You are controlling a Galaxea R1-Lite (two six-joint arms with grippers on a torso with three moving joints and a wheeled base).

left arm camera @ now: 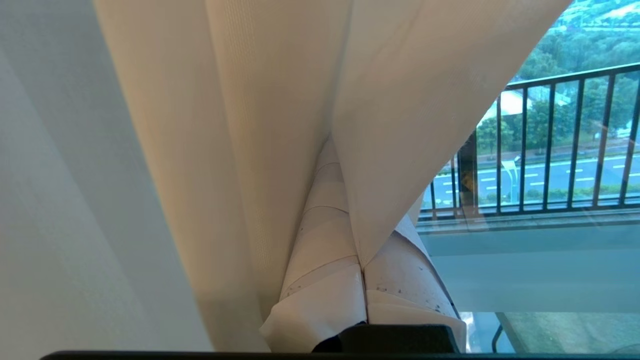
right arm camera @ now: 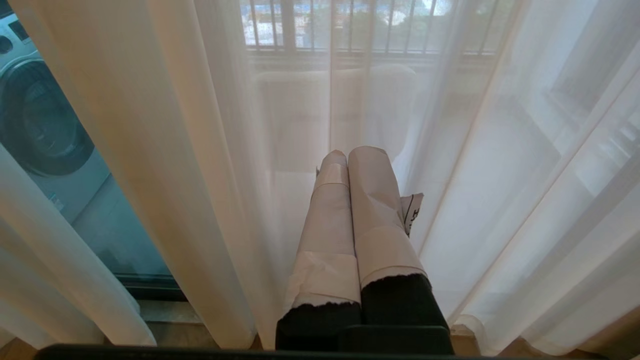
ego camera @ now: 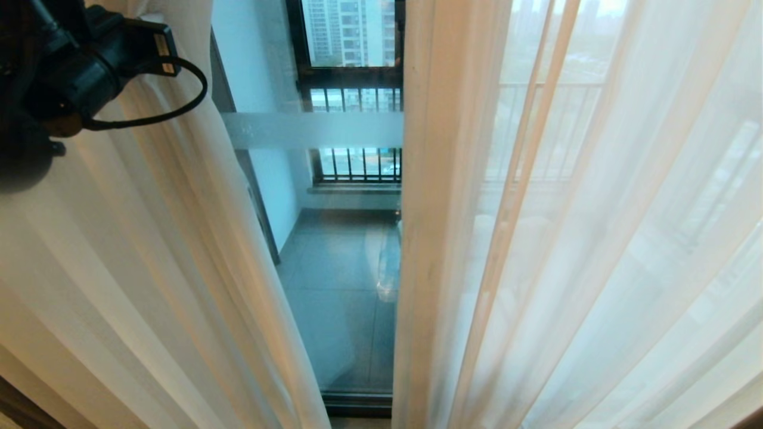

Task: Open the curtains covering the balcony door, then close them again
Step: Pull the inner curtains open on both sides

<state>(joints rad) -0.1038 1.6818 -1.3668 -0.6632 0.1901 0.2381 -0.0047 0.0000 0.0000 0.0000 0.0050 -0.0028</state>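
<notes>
Left curtain: I see the thin cream-white pleated sheer curtain panel on my left hanging from the top of the head view down to the bottom; its inner edge slants from upper left to lower middle.
Right curtain: the matching see-through white sheer panel on my right fills the right half of the head view; its inner edge is a thick, nearly upright fold at the middle.
Gap: between those two edges there is an open strip, narrow and much wider at the top than at the floor.
Balcony door: the tall glass sliding panel with a frosted white horizontal band shows through the gap, with its dark bottom track right at the curtain hems.
Beyond the glass: grey tiled balcony floor, then the outer window with black vertical railing bars.
Left claw: my left claw, fingers wrapped in pale tape, is clenched on a fold of the left curtain; the cloth fans out from the pinch. In the head view its black arm sits high at the upper left, against that panel.
Right claw: my right claw, also tape-wrapped, is clenched with nothing between the fingers, pointing at the right curtain, close to the cloth.
Washing machine: a grey front-loader stands behind the glass, on the left side of the gap.
</notes>
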